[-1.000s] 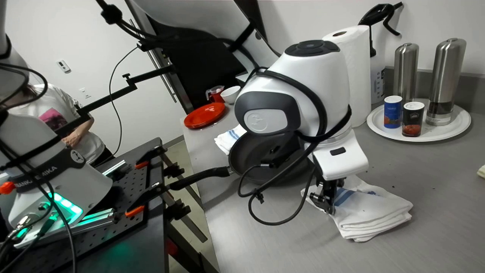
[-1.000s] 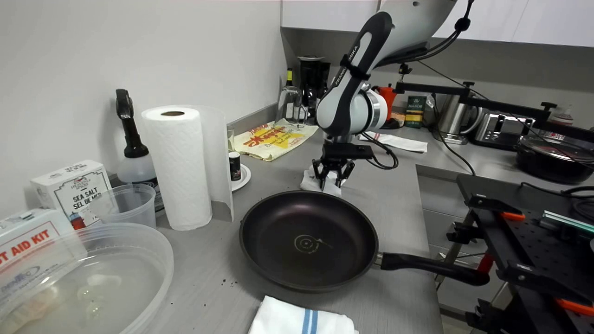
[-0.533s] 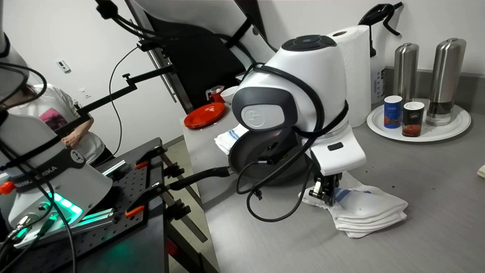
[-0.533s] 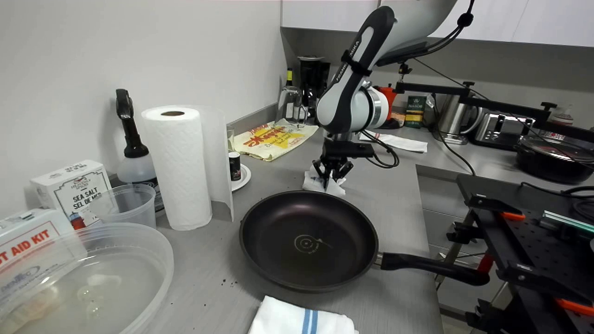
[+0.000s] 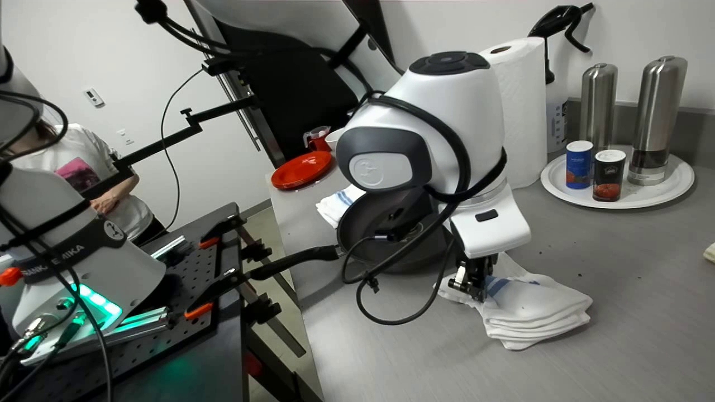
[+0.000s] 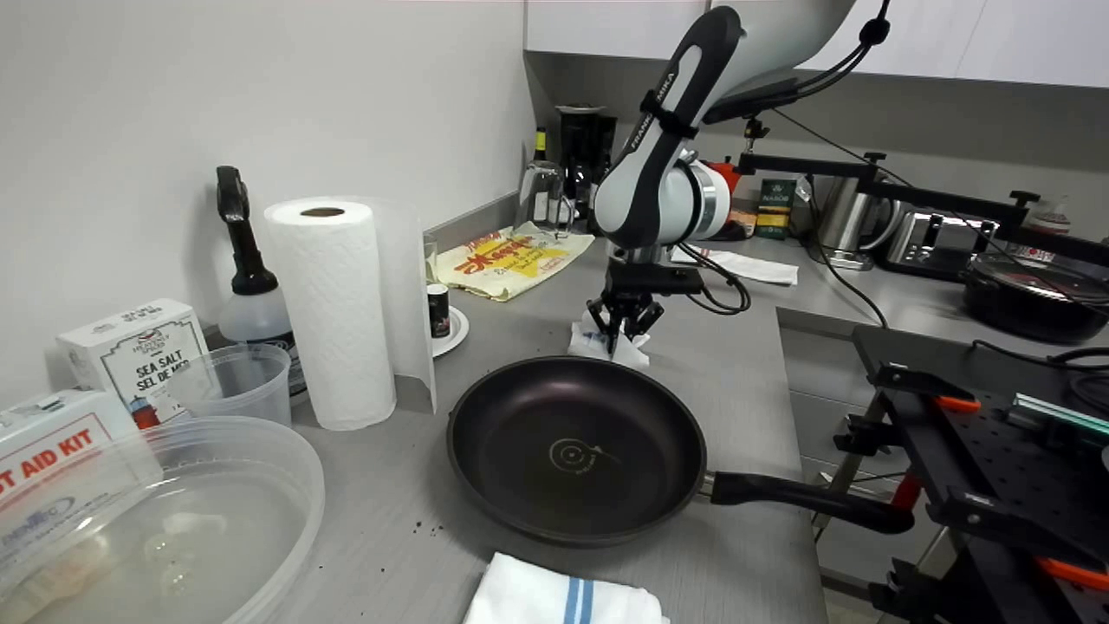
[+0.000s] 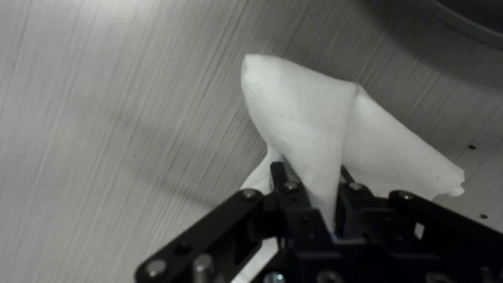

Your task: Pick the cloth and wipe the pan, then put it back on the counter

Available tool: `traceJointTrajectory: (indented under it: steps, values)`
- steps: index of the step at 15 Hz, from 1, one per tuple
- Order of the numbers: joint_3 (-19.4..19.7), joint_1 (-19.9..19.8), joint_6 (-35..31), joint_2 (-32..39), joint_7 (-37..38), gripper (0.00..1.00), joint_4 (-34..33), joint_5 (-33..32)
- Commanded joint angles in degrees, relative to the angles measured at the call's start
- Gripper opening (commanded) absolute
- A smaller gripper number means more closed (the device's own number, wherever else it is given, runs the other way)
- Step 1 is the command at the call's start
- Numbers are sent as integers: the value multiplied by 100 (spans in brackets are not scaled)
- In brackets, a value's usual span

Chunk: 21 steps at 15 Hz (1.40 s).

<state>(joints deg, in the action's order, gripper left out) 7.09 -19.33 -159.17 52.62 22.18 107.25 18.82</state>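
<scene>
The cloth (image 5: 539, 310) is a white folded towel with blue stripes, beside the pan on the grey counter (image 5: 631, 363). My gripper (image 5: 475, 293) points down and is shut on a fold of the cloth, which also shows in an exterior view (image 6: 589, 347). In the wrist view the fold of cloth (image 7: 302, 106) stands up between the fingers (image 7: 310, 173). Most of the cloth seems to rest on the counter. The black pan (image 6: 554, 494) lies close by, its handle over the counter edge. The arm partly hides the pan (image 5: 357, 229) in an exterior view.
A second striped cloth (image 6: 554, 598) lies on the pan's far side from my gripper. A paper-towel roll (image 6: 333, 321) and a clear plastic tub (image 6: 217, 537) stand along the wall. A white tray (image 5: 659, 195) holds jars and mills. A red plate (image 5: 301, 169) is beyond the pan.
My gripper's fingers were apart over the cloth and have shut on it. The gripper has then shifted slightly toward the counter's front edge, and the cloth has slid along with it.
</scene>
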Motion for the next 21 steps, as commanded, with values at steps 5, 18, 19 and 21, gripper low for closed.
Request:
traceJointTrajectory:
  steps: [5, 18, 19, 21]
  values:
    - [27, 63, -156, -786, -208, 4, 716, 201]
    - [-727, 568, -59, -1852, -1079, 4, 1894, 21]
    - [-758, 678, -20, -1825, -1109, 4, 1936, -21]
    - [-693, 983, -51, -1710, -1017, 4, 1982, -129]
